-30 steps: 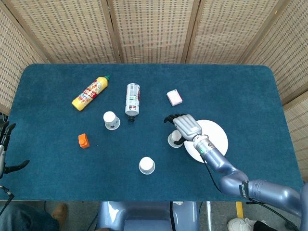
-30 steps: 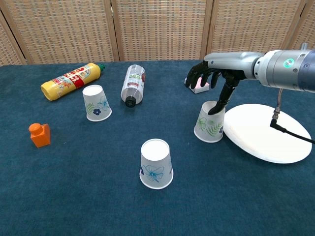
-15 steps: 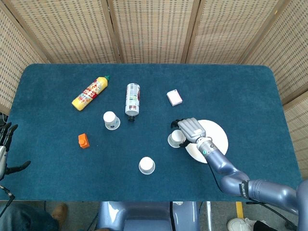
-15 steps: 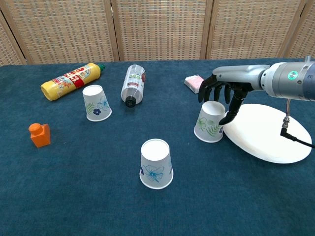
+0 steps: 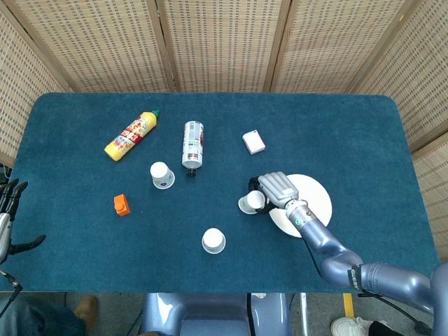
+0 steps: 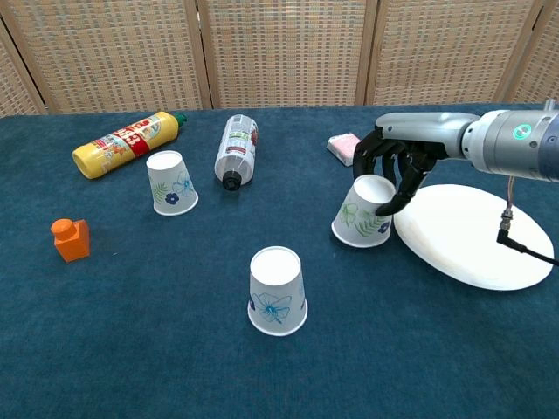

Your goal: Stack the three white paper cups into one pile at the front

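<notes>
Cup [image 6: 363, 218] by the plate [image 6: 472, 237] sits tipped in the right hand [image 6: 395, 166], fingers curled on its base; the front cup [image 6: 278, 290] lies down-left of it (left hand [image 5: 10, 210] spread, far off, holding nothing).

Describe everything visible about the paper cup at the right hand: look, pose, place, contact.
The paper cup is white, with a green leaf print on its side. It is upside down, closed base uppermost, and tilted so its rim swings toward the table's middle. It sits beside the white plate, just left of it in the chest view. The right hand grips it from above, dark fingers curled around its upper wall. Nothing else but the table touches it.
</notes>
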